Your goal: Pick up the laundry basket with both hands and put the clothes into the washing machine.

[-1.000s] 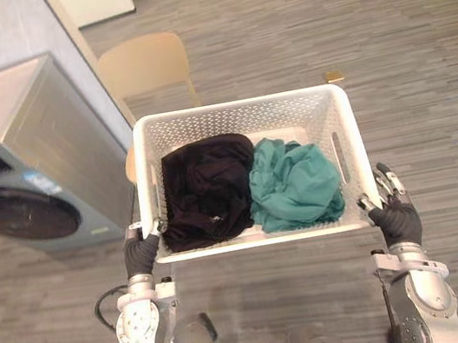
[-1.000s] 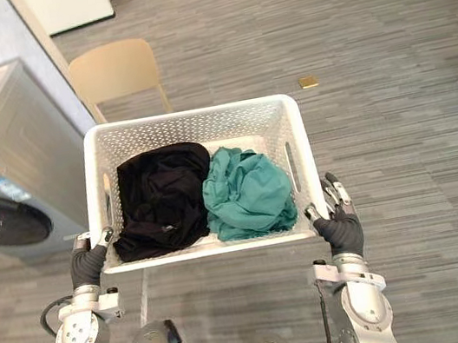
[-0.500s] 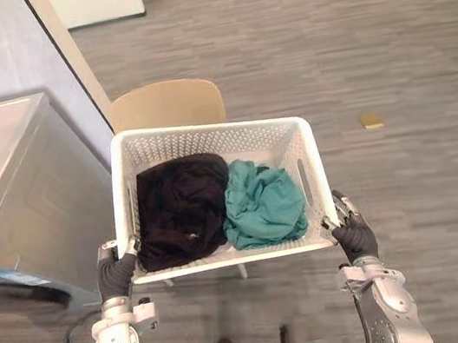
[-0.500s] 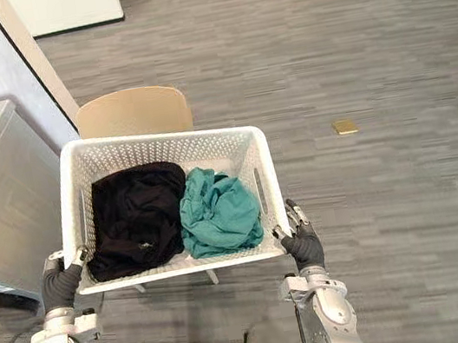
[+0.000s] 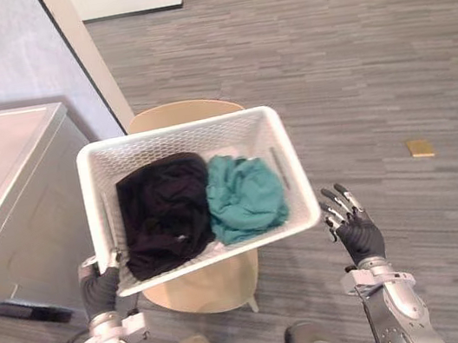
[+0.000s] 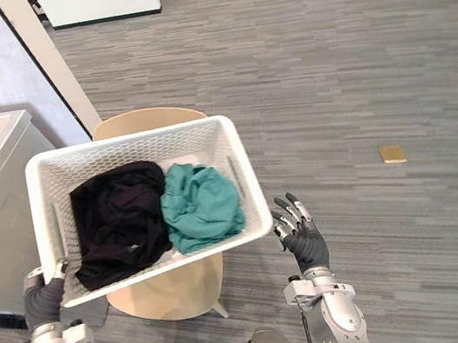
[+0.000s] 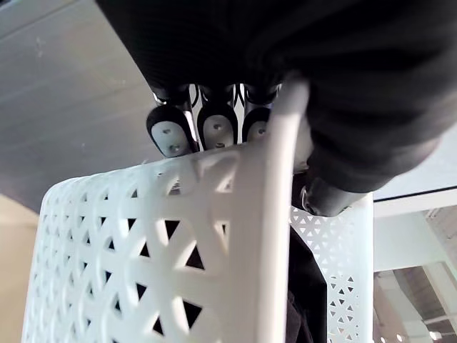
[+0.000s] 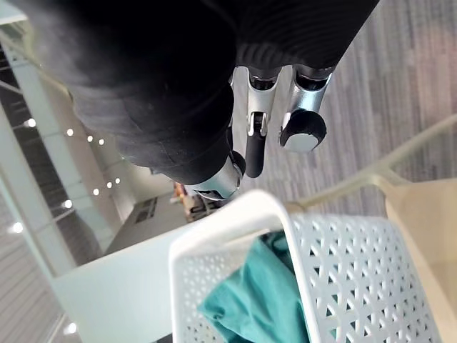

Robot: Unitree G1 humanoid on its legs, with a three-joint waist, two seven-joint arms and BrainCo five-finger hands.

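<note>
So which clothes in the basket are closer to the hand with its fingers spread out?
The crumpled teal cloth, on the right side of the white plastic laundry basket, beside the open right hand; the black cloth lies by the left hand.

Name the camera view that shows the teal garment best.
Left eye view: the whole teal garment lies in the basket beside the black garment. Right eye view matches it; right wrist view catches one fold; left wrist view faces basket wall.

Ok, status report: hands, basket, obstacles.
Left hand clamped on laundry basket corner. Right hand open by the other corner. Basket tilted, clothes inside. Chair directly beneath, washing machine left.
</note>
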